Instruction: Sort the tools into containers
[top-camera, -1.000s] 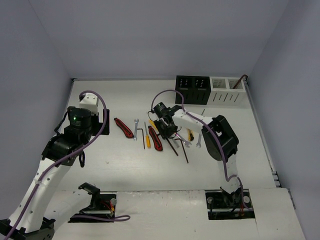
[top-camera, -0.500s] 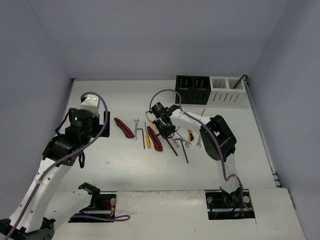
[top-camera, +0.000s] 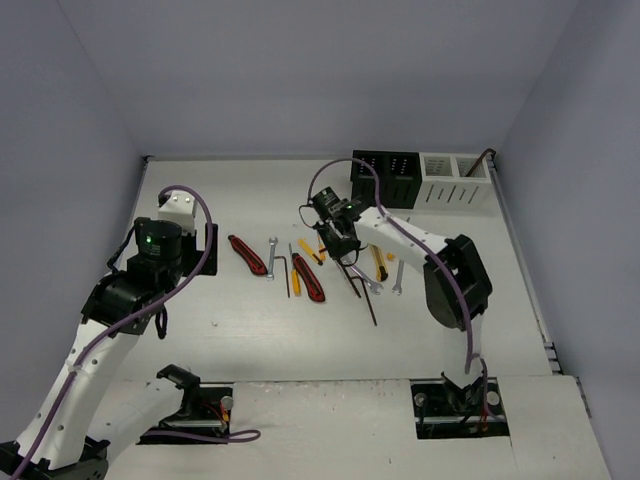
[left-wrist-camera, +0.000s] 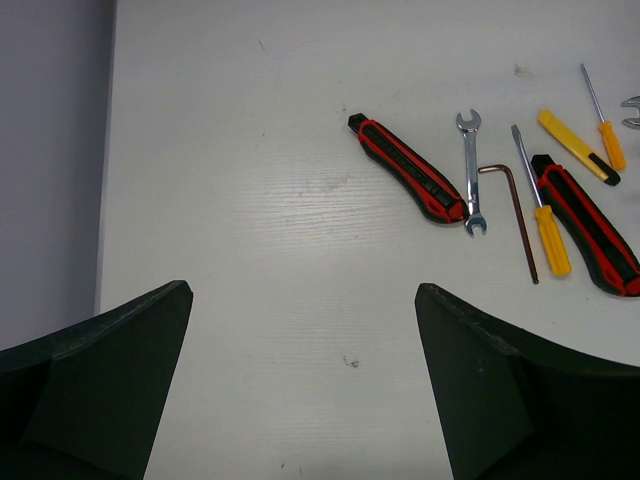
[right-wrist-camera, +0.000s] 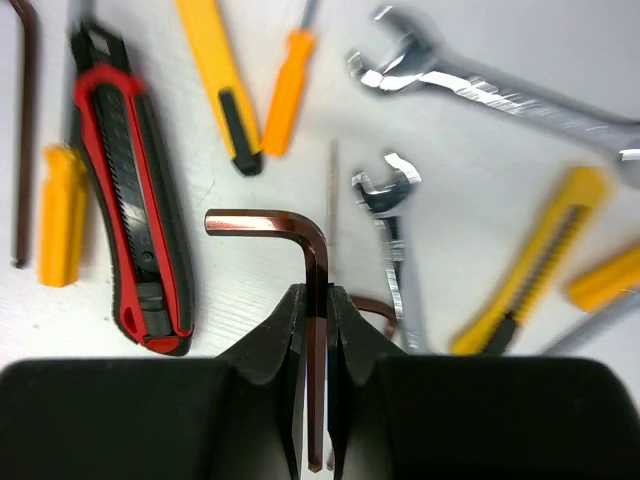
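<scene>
Right gripper (right-wrist-camera: 317, 296) clenched on hex key (right-wrist-camera: 265, 221), long shank in its grip, bent end beyond tips. Left gripper (left-wrist-camera: 302, 295) released over surface (left-wrist-camera: 250, 250), red-black utility knife (left-wrist-camera: 405, 180) ahead.

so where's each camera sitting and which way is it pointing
Top external: above and behind the bases, looking down on the table, left arm, right arm, black box and white box at the far edge.
Left wrist: facing down at the table and tools; open left gripper at the bottom.
Right wrist: facing down at the tools; right gripper shut on a hex key.
Both wrist views share one red-black knife.
</scene>
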